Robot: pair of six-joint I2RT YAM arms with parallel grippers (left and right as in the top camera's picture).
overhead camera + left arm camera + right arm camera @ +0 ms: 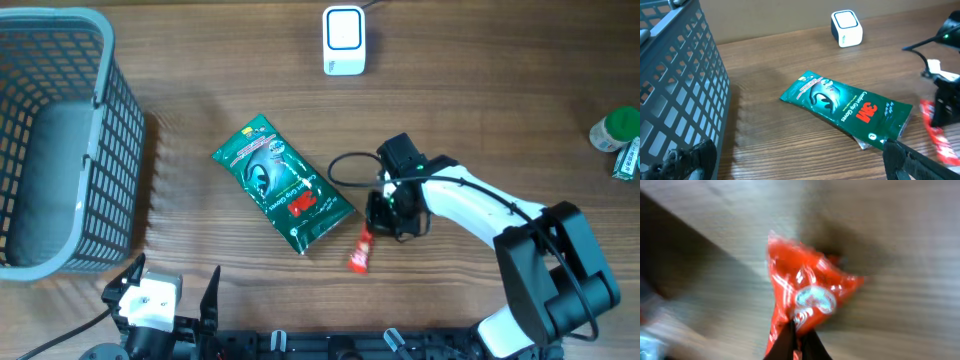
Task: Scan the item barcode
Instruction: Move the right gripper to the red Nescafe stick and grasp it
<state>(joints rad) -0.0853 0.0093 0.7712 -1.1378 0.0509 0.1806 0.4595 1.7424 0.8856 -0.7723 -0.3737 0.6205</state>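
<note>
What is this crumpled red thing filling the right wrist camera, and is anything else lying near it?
Observer: It is a small red packet. The overhead view shows a green glove pack lying close beside it.
Operator: Where would it get scanned?
Observer: Probably at the white box with a cable, at the far edge of the table, well away from the packet.
Operator: And what is the other arm doing?
Observer: The left gripper sits open at the near edge, next to a grey basket.
</note>
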